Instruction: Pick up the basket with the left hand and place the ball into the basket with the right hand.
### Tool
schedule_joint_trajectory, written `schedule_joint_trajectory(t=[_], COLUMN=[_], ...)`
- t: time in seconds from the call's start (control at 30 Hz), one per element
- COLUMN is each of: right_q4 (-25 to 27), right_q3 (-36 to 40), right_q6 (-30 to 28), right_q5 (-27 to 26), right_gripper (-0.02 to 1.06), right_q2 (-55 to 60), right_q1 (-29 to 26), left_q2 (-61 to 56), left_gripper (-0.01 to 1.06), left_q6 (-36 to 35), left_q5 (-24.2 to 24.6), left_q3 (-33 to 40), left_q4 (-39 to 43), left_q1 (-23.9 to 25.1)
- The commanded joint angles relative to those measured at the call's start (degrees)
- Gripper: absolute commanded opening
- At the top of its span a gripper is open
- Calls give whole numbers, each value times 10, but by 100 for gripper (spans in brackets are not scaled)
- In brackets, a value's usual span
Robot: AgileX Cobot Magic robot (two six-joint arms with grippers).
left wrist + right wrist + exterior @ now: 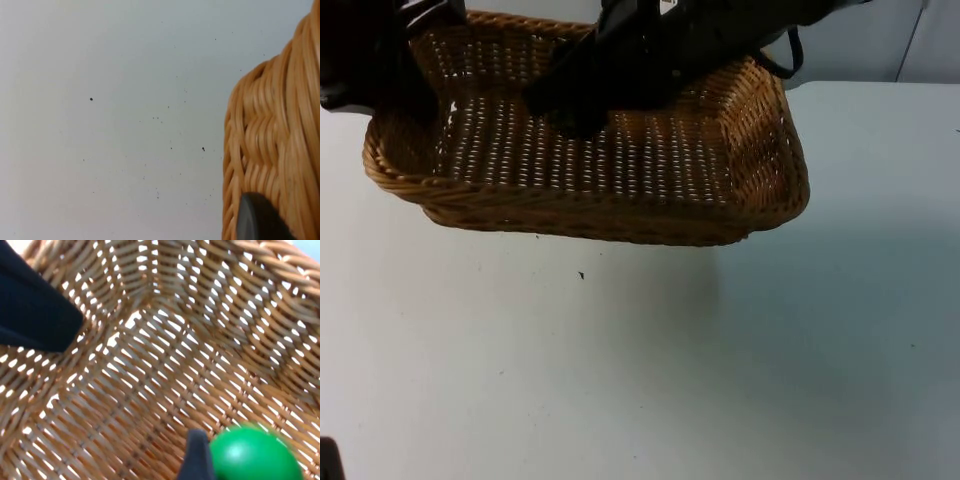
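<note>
A brown woven wicker basket (620, 170) is seen from the top view held up above a white bench (640, 380), its shadow cast on the bench beneath and in front of it. The basket is rectangular with rounded corners and an open weave through which light passes. It is tilted slightly, its near wall facing the camera.

The left gripper (415, 85) is placed at the basket's left end, where its black body covers the rim. In the left wrist view, one dark fingertip (257, 220) is pressed against the outer weave of the basket wall (270, 140), with the speckled white bench (110, 120) seen beyond it. The jaws are closed on the basket's rim, by which it is held off the bench.

The right gripper (575, 115) is reached down into the basket from the upper right, its black arm lying across the far rim. In the right wrist view, a green ball (252, 452) is seen just beside a black fingertip (197, 455), over the woven floor of the basket (165, 365). The ball appears free of the jaws, inside the basket. A second black shape (35, 310) is seen against the basket's inner wall in that view; what it is cannot be told.
</note>
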Motion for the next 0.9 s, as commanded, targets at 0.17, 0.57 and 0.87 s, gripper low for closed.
schedule_joint_trajectory(t=[0.17, 0.57, 0.87], right_q4=[-3, -30, -38], right_q3=[-6, -127, -214], right_q6=[-6, -6, -9], right_q5=[-24, 68, 145], right_gripper=[74, 74, 74], right_q2=[-3, -56, -95], right_q1=[0, 0, 0], left_q2=[-9, 19, 89], left_gripper=[0, 0, 0], left_q6=[13, 18, 18], left_q5=[-12, -6, -19], left_q3=[1, 1, 1], left_q4=[-11, 40, 39], left_q1=[0, 0, 11])
